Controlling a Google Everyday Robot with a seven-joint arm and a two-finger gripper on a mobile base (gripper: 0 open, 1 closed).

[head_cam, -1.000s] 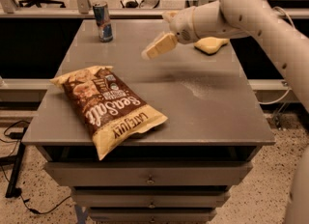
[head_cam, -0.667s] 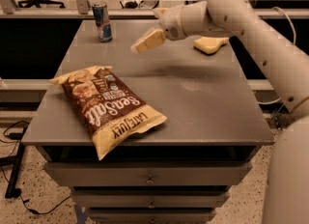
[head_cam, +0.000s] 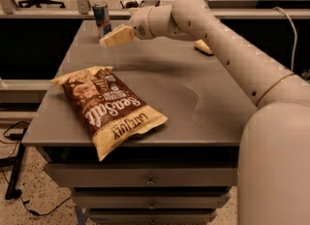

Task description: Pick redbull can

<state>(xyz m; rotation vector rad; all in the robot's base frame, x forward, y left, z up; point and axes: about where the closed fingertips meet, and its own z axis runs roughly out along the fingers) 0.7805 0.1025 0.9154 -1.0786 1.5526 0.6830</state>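
Since the earlier frames, the gripper has travelled left across the far part of the table and is now closer to the can. The can and the chip bag have not moved.

Gripper: held above the table surface, tip pointing left and slightly down. The tip is in front of the lower part of the can, a little nearer the camera. Contact with the can is not visible. The gripper is open.

Arm: enters from the lower right, rises along the right edge of the table, then bends at the wrist joint and extends left over the far side of the table.

Can: upright at the far left corner of the table, blue and silver.

Chip bag: flat on the near left part of the table, well apart from the gripper, one corner overhanging the front edge.

Yellow object: on the far right of the table, partly hidden behind the arm.

Drawers: below the tabletop, shut.
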